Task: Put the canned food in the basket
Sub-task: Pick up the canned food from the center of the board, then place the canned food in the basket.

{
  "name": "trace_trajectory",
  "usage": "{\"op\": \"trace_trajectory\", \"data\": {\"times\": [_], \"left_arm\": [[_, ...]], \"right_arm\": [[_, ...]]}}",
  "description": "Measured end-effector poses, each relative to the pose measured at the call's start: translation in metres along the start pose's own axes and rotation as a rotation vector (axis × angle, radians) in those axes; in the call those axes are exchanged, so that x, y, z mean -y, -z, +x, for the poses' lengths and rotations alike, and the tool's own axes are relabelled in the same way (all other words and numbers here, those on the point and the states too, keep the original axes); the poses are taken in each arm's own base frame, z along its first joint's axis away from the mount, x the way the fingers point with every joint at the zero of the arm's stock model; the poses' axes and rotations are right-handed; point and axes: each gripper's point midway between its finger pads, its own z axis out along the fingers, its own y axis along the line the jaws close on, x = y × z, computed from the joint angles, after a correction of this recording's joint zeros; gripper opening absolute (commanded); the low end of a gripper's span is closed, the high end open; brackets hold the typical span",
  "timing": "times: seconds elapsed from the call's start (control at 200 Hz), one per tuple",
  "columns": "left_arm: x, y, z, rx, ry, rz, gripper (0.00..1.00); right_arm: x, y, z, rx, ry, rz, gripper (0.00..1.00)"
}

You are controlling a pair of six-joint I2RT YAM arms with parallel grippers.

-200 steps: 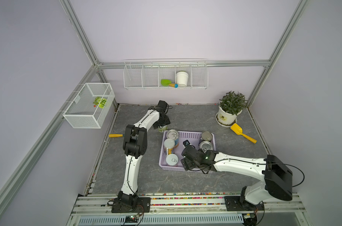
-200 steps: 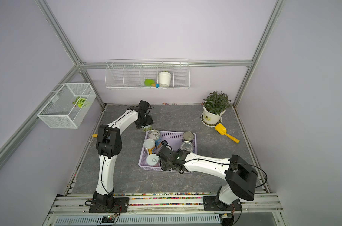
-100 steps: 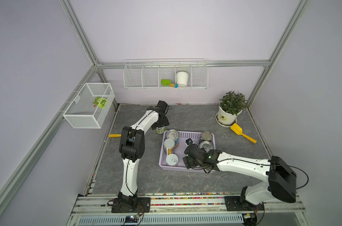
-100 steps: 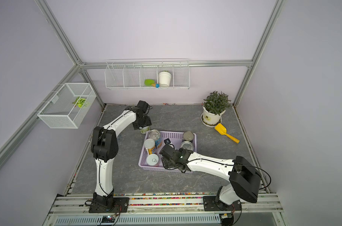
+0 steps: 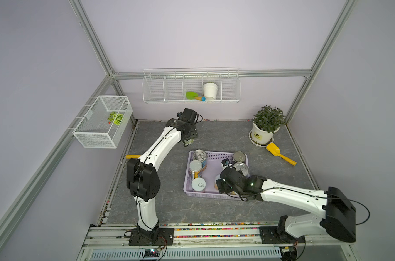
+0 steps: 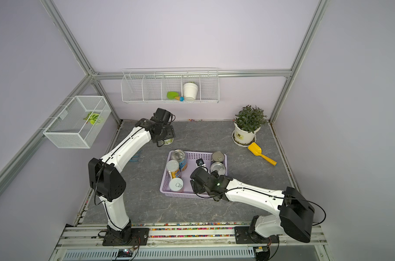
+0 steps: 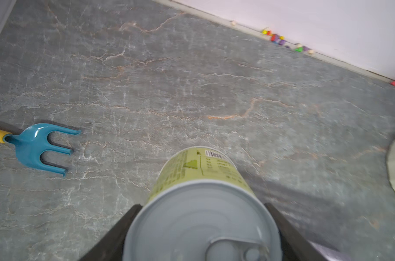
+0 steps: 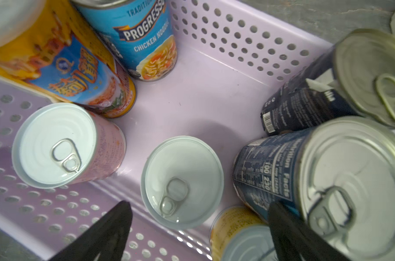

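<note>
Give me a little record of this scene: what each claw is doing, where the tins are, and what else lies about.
Left gripper: shut on a green-labelled can, outside the basket
Right gripper: open, over a pale-lidded can in the basket
Basket: lavender, perforated, on the grey table
Cans inside: seven, among them a blue soup can
Cans outside: only the held one
Other things: potted plant, yellow scoop, blue fork

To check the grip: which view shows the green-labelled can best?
The left wrist view: the green-labelled can is close, lid and label visible, in the left pincer. Both top views show only a sliver below that pincer; the right wrist view, nothing.
</note>
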Motion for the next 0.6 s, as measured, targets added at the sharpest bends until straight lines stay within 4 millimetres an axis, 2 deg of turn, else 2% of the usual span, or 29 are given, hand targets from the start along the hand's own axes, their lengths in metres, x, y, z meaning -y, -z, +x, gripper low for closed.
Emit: {"op": "trace_trajectory", "data": {"times": [0.15, 0.245, 0.465, 0.6], "left_arm": [[0.031, 0.039, 0.01, 0.039, -0.07, 0.082, 0.51], [0.04, 0.055, 0.013, 0.057, -0.088, 0.125, 0.5], [0.039, 0.054, 0.02, 0.042, -0.093, 0.141, 0.51], [0.051, 0.058, 0.03, 0.028, -0.125, 0.166, 0.51]], "right_arm": [[0.004, 0.014, -0.005, 0.055, -0.041, -0.032, 0.98], [0.005, 0.018, -0.007, 0.078, -0.053, -0.043, 0.98], [0.016, 0.017, -0.01, 0.098, -0.07, -0.01, 0.98], [0.022, 0.028, -0.009, 0.142, -0.089, -0.031, 0.98]]}}
